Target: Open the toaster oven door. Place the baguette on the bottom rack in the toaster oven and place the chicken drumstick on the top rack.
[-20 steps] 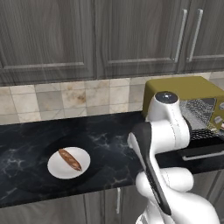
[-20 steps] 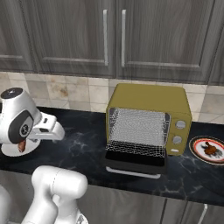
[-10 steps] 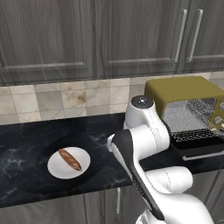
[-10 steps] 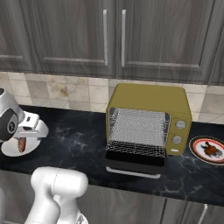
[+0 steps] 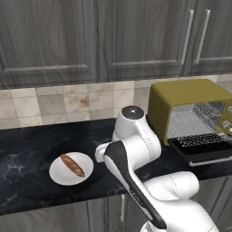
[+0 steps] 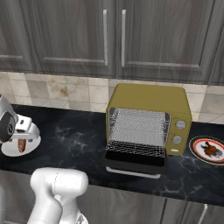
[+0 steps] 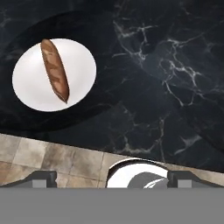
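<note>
While the oven (image 6: 148, 118) stands with its door (image 6: 135, 160) dropped flat and both racks bare, the step in hand looks to be fetching the baguette (image 5: 72, 165), which lies on a white plate (image 5: 59, 174) at the left of the surface (image 5: 27, 145), well apart from the oven. The jaws hold nothing and stand wide open; the gripper (image 7: 111, 178) looks down on the surface from above, with the baguette (image 7: 54, 70) off to one side of its view rather than between the tips.

To do this well, I would bring the hand over the middle of the loaf, turn the wrist so the jaws close across its slim width and not along its length, then come down straight. The loaf lies slantwise on the plate, so the turn has to follow that slant. A grip near the middle should keep it level for sliding onto the bottom rack (image 6: 135, 148); a grip near an end may let it droop and catch on the wire.

The drumstick (image 6: 211, 149) waits on a patterned plate (image 6: 199, 151) just right of the oven, meant for the top rack (image 6: 138, 124).

Black, white-veined stone makes up the surface, backed by beige tiles (image 5: 63, 102), with dark grey wooden cabinets (image 6: 78, 35) above and more cabinet fronts below.
</note>
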Robot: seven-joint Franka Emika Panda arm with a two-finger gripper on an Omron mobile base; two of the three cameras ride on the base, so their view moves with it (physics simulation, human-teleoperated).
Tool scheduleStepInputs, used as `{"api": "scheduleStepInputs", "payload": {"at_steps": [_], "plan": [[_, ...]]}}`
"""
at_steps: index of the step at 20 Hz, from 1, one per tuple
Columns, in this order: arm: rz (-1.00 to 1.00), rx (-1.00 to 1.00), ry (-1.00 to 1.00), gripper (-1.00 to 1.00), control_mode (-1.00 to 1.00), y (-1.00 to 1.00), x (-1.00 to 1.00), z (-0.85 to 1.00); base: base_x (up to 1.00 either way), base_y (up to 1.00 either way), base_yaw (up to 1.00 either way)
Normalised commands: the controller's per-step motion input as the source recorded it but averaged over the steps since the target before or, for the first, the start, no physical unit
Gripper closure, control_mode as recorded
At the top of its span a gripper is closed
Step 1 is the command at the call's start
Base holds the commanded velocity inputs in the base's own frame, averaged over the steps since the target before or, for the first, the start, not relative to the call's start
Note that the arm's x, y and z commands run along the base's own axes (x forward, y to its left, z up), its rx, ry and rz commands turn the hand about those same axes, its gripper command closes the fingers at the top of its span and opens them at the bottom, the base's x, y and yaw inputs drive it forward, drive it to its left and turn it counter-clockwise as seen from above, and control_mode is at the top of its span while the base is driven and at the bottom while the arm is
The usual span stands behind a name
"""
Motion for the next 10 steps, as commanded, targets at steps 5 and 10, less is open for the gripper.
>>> {"api": "scheduleStepInputs", "payload": {"at_steps": [5,10], "plan": [[0.2,0.07,0.0,-1.0,-1.0,0.44,0.33,-0.14,0.0,0.0,0.0],[0.15,0.0,0.02,-1.0,-1.0,0.42,0.3,-0.1,0.0,0.0,0.0]]}}
